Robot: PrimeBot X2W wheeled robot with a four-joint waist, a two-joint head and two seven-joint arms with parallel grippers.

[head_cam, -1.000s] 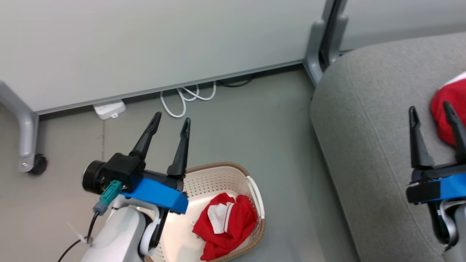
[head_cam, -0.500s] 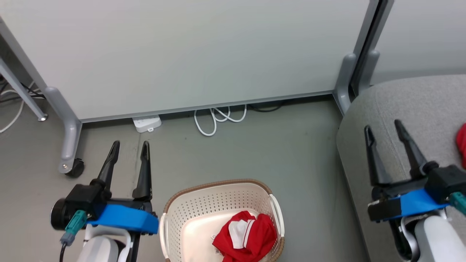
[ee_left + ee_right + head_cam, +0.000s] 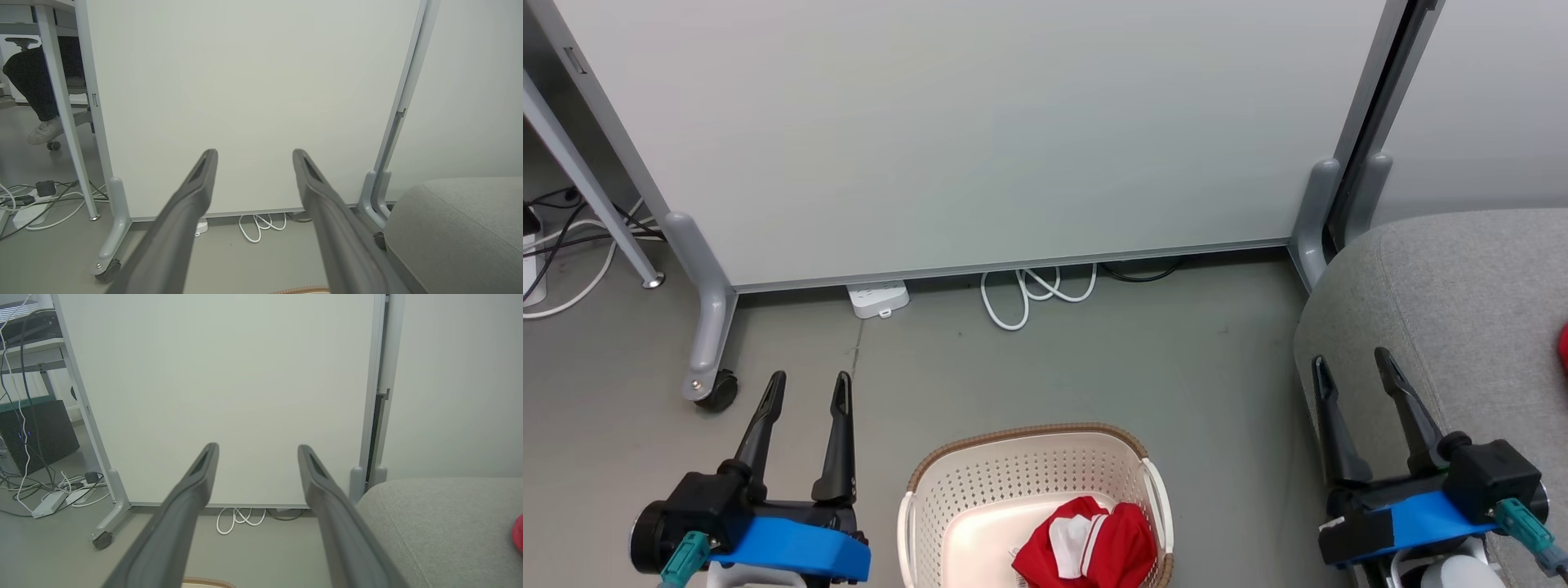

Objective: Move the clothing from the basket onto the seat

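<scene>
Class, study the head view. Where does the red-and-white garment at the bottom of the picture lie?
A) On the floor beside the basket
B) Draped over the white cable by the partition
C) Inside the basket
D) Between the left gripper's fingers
C: the red-and-white garment lies bunched inside the basket, toward its right side.

My left claw (image 3: 254, 152) stands spread wide and empty, its fingers (image 3: 184, 212) pointing at a white panel (image 3: 245, 81) on grey castered feet (image 3: 107, 269). A white cable (image 3: 261, 223) lies coiled on the floor (image 3: 245, 261) at the panel's base. The grey seat (image 3: 457, 228) sits at lower right. A sliver of the basket (image 3: 302, 290) rim shows beneath me. A person's shoe (image 3: 43, 130) rests on the floor at far left.
</scene>
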